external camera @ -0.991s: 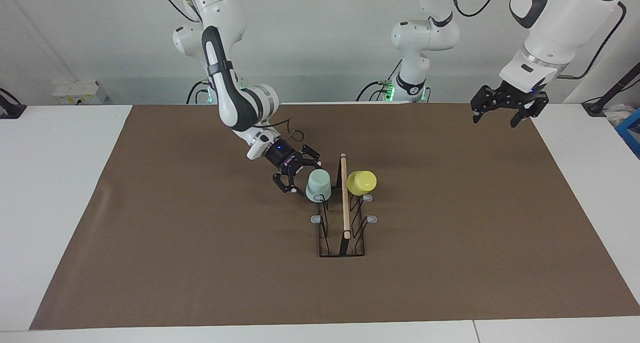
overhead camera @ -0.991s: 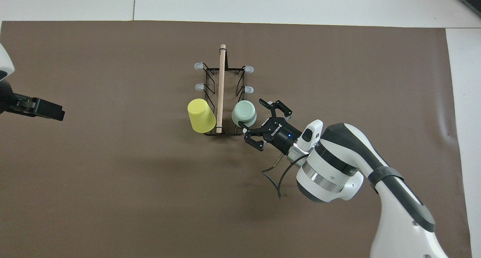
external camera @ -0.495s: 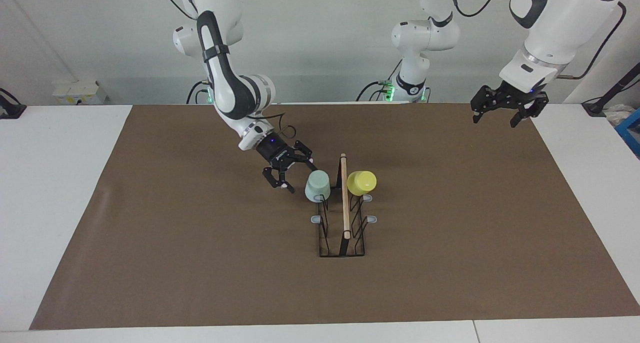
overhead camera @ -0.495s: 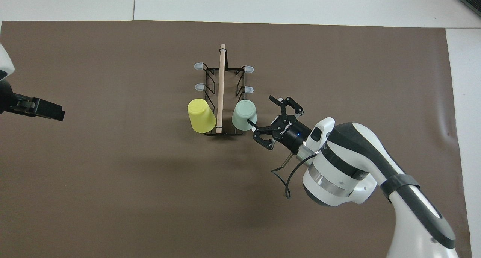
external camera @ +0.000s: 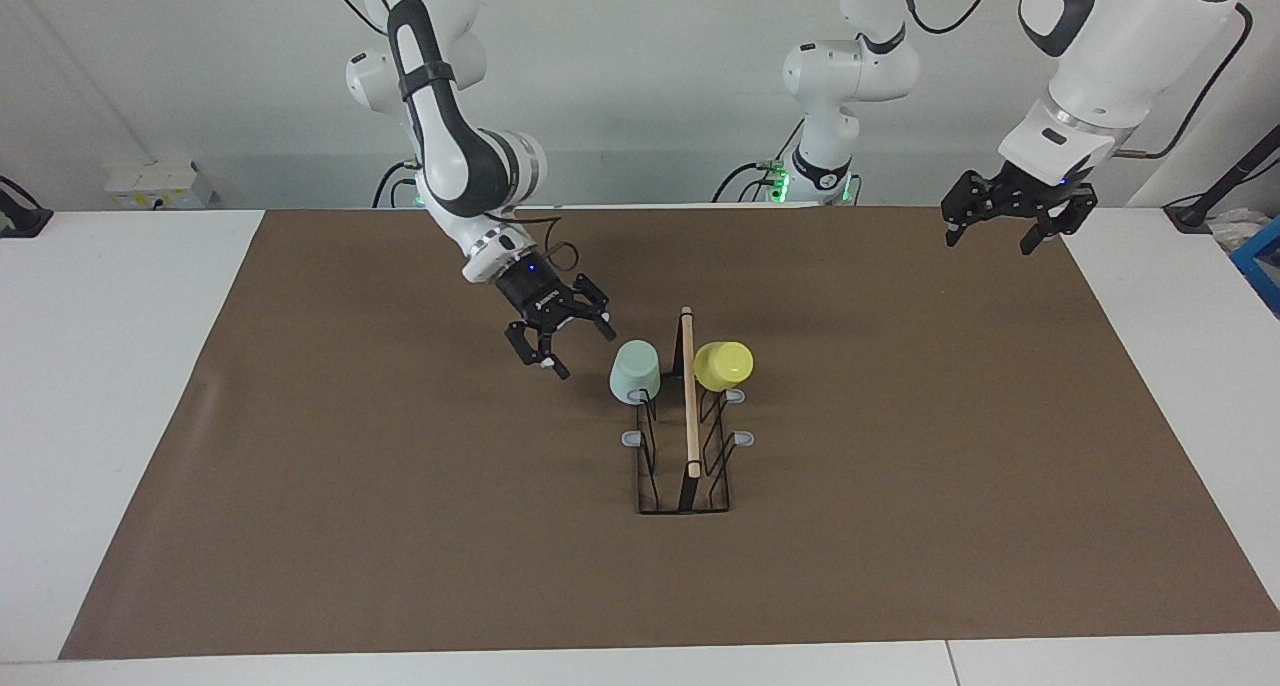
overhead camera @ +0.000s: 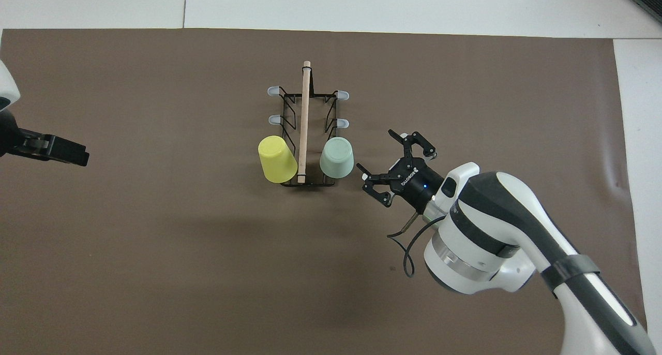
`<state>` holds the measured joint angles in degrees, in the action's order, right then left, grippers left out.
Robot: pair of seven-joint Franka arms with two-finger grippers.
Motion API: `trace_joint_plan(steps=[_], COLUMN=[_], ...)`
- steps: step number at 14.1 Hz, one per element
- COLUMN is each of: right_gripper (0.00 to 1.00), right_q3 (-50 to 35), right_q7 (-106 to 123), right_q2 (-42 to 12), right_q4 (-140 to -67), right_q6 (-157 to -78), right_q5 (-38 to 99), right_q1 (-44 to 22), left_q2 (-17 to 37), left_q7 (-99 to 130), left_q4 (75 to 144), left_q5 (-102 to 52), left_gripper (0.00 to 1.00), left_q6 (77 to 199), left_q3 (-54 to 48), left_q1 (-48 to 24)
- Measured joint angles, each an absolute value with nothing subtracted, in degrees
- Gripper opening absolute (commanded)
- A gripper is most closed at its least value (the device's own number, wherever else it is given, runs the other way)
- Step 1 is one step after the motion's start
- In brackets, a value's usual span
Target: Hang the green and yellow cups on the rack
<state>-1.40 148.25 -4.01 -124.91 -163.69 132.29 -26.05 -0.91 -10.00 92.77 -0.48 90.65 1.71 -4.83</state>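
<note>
Claws spreading empty: left claw [external camera: 989, 245] waiting, released, over the bench [external camera: 400, 526] edge at its own arm's end; right claw [external camera: 586, 354] hovering unclenched just beside the green cup [external camera: 635, 371], not touching, apparently leaving it to hang alone. Green cup and yellow cup [external camera: 722, 364] sitting upended on the rack [external camera: 689, 416], flanking its rod on the prongs nearest the robots, likely finishing the job; farther prongs standing bare.

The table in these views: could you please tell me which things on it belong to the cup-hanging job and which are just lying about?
Belonging to the job:
- green cup, hung on the rack
- yellow cup, hung on the rack
- rack
- right tool, open, beside the green cup
- left tool, open, waiting

Just lying about:
- brown mat
- white box by the wall
</note>
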Motion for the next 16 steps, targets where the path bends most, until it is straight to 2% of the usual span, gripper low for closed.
trace_joint_plan(steps=[4, 8, 12, 16], right_gripper=[1.00, 1.00, 1.00, 1.00], right_q3=[-1.56, -1.18, -0.98, -0.87], right_q7=[148.26, 147.91, 147.84, 147.71], right_q2=[-0.37, 0.19, 0.11, 0.03], right_q4=[-125.70, -125.95, -126.26, -126.42], right_q6=[-169.43, -170.56, -169.78, -163.80], right_q5=[131.09, 118.83, 104.20, 89.43], right_q1=[-27.22, -25.39, -20.74, -15.36], left_q2=[-0.91, -0.91, -0.91, -0.91], left_q7=[-10.00, -10.00, -10.00, -10.00], left_q4=[92.77, 92.77, 92.77, 92.77], left_q5=[-0.48, -0.48, -0.48, -0.48], left_gripper=[1.00, 1.00, 1.00, 1.00], left_q6=[90.65, 90.65, 90.65, 90.65], left_q3=[1.71, 1.71, 1.71, 1.71], left_q1=[-4.83, -4.83, -4.83, -4.83])
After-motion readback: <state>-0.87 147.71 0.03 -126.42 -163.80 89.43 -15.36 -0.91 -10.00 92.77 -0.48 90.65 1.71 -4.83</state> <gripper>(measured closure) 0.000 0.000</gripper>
